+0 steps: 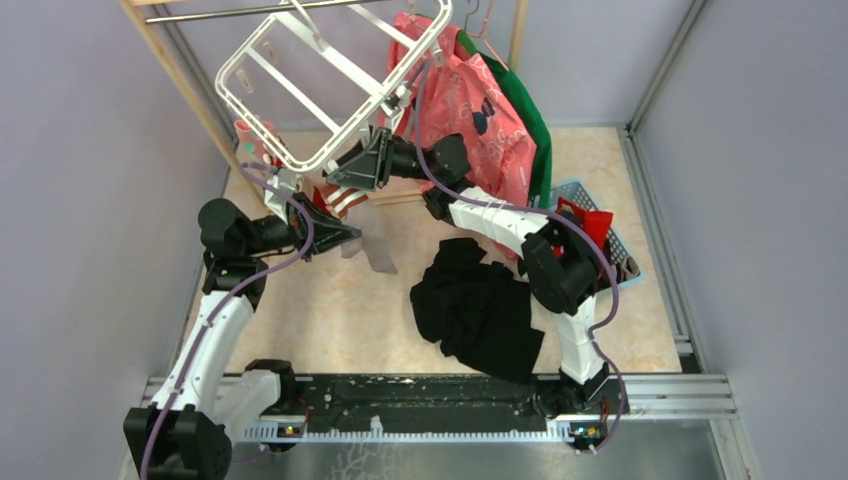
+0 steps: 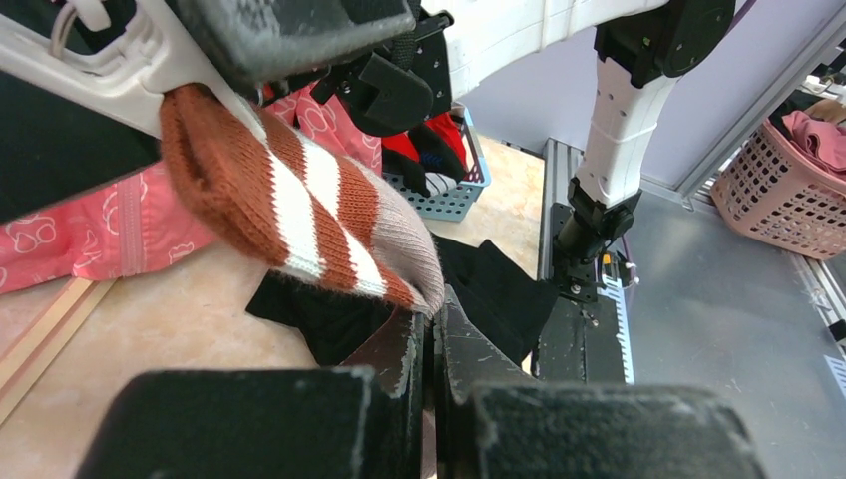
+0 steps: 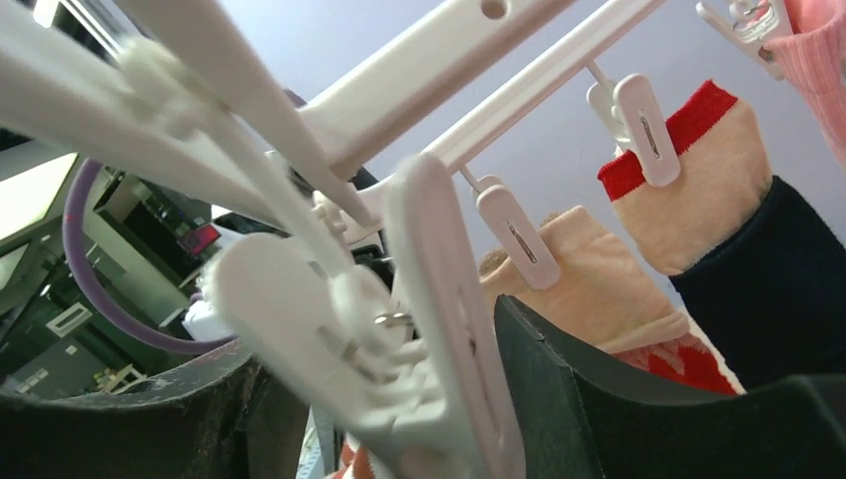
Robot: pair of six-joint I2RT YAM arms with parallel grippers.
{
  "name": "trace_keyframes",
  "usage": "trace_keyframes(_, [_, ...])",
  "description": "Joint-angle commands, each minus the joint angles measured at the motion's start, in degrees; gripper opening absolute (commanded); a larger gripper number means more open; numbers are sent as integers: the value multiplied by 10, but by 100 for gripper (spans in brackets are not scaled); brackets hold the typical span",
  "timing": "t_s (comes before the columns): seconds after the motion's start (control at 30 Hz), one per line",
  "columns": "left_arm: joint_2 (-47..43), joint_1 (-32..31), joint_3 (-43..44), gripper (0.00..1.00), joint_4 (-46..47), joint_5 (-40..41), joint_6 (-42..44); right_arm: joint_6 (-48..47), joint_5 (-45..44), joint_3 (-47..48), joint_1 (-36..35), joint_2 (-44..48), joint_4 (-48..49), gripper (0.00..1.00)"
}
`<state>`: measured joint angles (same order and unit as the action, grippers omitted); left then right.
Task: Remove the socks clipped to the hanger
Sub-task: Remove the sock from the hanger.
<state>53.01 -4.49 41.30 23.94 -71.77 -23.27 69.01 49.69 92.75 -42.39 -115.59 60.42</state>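
- Rust-and-white striped sock (image 2: 319, 215) hangs off the white hanger (image 1: 300, 80), its toe pinched in the clenched left claw (image 2: 434, 339)!
- Up top, the right claw (image 3: 399, 399) is closing on a white clip (image 3: 439, 329) on that tilted hanger.

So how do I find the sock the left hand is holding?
Find the big white hanger tilted near the top. Under its low corner, the left gripper pinches the pale end of a sock. Its rust-brown and white stripes set it apart from the beige, red-cuffed sock.
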Motion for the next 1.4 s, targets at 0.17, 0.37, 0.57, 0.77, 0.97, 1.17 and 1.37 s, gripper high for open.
trace_keyframes(0.17, [-10,1,-4,0,-10,-15,26,13,10,25,-16,-4,61,56])
trace_keyframes(0.37, [-13,1,-7,0,-14,-12,30,25,4,38,-15,-2,65,56])
trace_keyframes(0.57, [-14,2,-11,0,-15,-11,31,39,-5,48,-15,-2,59,54])
trace_keyframes(0.77, [-15,3,-12,0,-15,-11,31,47,-13,52,-14,-3,45,46])
trace_keyframes(0.97, [-15,4,-15,0,-15,-11,34,71,-21,55,-12,-5,55,38])
trace_keyframes(1.17, [-16,6,-16,0,-16,-11,37,74,-20,57,-10,-5,51,23])
trace_keyframes(1.37, [-17,7,-16,0,-23,-10,44,73,-23,54,-3,-1,49,5])
